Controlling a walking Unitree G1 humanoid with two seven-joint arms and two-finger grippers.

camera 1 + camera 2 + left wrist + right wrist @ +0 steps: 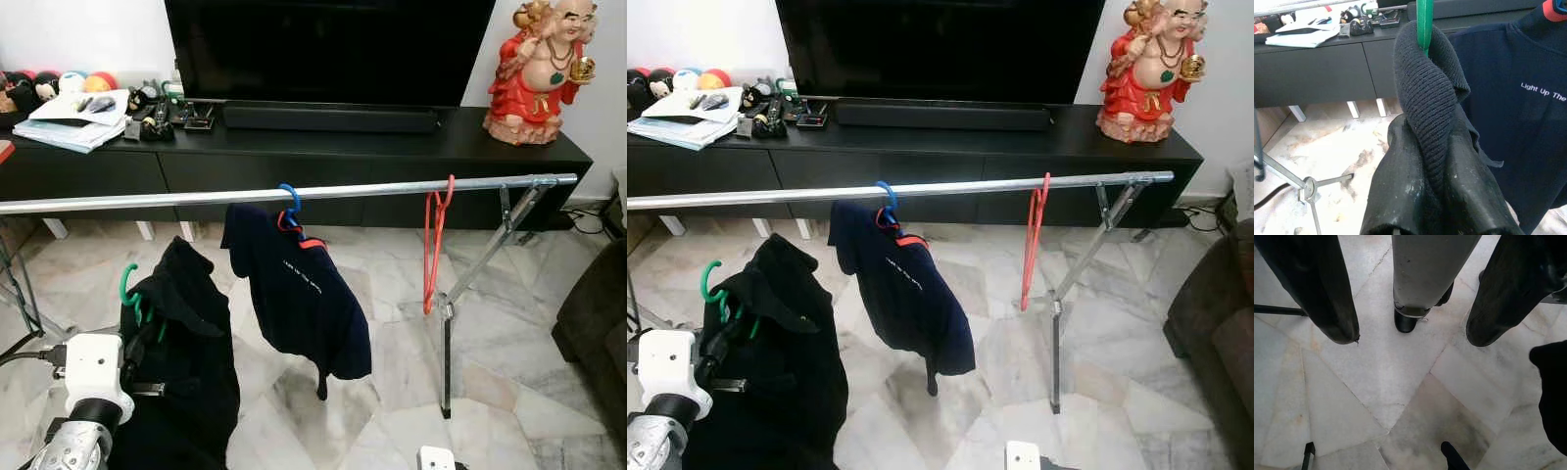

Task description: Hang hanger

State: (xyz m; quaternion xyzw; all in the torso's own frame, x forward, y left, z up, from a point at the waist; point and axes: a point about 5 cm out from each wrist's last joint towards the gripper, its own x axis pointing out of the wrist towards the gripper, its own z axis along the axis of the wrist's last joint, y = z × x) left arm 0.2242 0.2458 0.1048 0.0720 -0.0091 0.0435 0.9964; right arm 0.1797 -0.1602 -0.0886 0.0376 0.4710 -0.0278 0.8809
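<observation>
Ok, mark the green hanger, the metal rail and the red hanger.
green hanger (125, 284), left eye view, on its hook curve.
metal rail (137, 201), left eye view, on a bare stretch of the bar.
red hanger (432, 250), left eye view, on its side arm.

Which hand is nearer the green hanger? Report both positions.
Left. The left hand grips the black garment right at the green hanger, below the rail. The right hand hangs open, low over the marble floor, away from it.

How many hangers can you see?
3: a blue hanger with a navy shirt on the rail, a bare red hanger further right, a green hanger in the left gripper.
</observation>
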